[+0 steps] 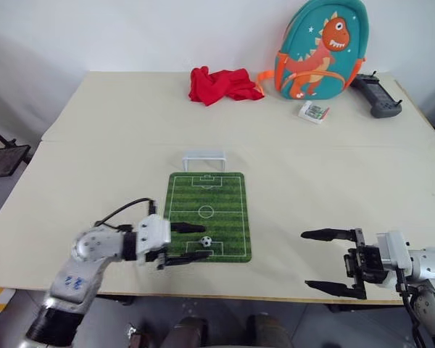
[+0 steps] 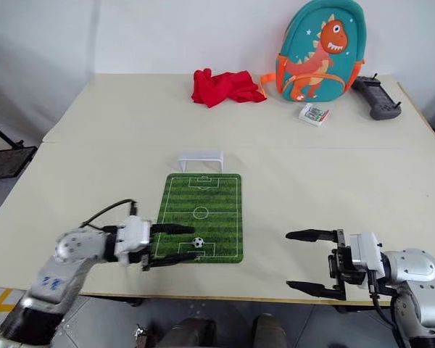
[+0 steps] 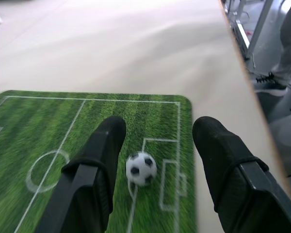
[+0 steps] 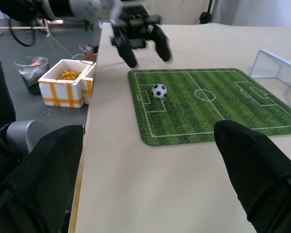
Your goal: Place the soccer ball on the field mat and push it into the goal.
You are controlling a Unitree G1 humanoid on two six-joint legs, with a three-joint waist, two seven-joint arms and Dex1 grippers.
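Your table [image 1: 312, 167] carries everything here, and the mat [image 1: 225, 196] lies on it lengthwise away from you, its long axis running straight from the near edge to the goal [image 1: 204, 159], which stands just past the mat's far short end, mouth facing the mat. The ball [image 1: 205, 241] already sits on the mat, on the near penalty-box line, so judge the placing as done and only the push as left. What your next move turns on: the goal lies directly up the mat's long axis from the ball, and nearly the whole pitch stands between the 2. Your left gripper [image 1: 188, 243] is much the nearer tool; it hangs over the mat's near left corner, pointing across towards your right, with the ball just off its fingertips and roughly in line with the gap between them. Its 2 fingers stand apart, holding nothing, and the ball looks free of both. You would likely need a finger behind the ball, on its near side, to send it up the pitch. Your right gripper [image 1: 333, 264] hovers well off to the right over bare table, its 2 fingers spread wide and empty.
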